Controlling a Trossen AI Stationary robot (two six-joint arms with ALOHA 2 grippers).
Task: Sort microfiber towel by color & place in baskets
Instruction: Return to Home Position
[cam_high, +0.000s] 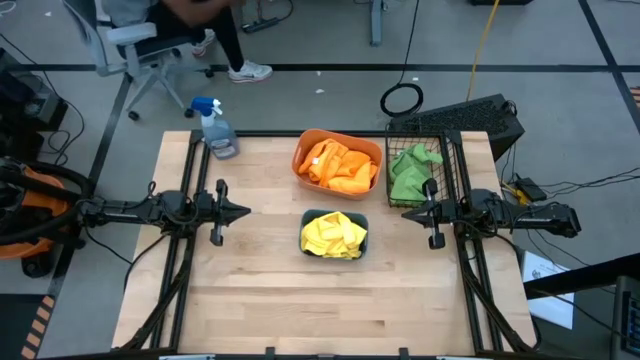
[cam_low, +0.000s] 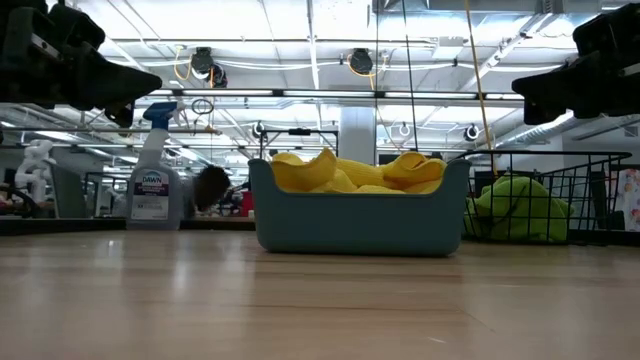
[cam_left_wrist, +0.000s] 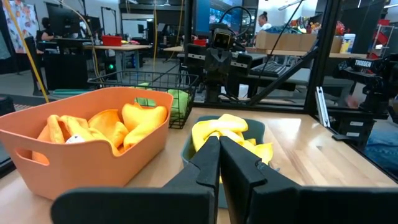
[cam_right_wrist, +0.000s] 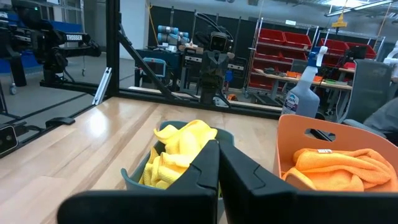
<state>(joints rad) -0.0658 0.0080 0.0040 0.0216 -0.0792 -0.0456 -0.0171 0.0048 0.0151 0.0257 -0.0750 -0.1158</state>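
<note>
Tabletop (cam_high: 300, 300): light wood, no loose cloth on the bare part.

Left arm (cam_high: 150, 210) comes in over the left edge and right arm (cam_high: 520, 215) over the right edge. Both are level, with long axes running edge to edge, pointing inward at each other.

Black wire basket (cam_high: 455, 150) sits at the far right corner, green towels (cam_high: 410, 170) inside. Orange tub (cam_high: 340, 133) is at the middle of the far edge, orange towels (cam_high: 338, 165) inside. Teal tray (cam_low: 360, 225) is at tabletop centre, just nearside of the tub, with yellow towels (cam_high: 333, 235) heaped above its rim. Spray bottle (cam_high: 217, 130) stands near the far left corner, apart from everything.

Left gripper (cam_high: 243, 211) has its fingers pressed together, nothing pinched. Right gripper (cam_high: 407, 212) is the same: fingers together, empty, just beside the wire basket's near corner.

Key relation: the tray lies between the two tips, slightly nearside of their line, and the right tip is the nearer one.

Judgement: every colour is in its own container, so sorting looks done. Nothing is left to do, each arm already being at rest. The right one is close to the basket wire.
</note>
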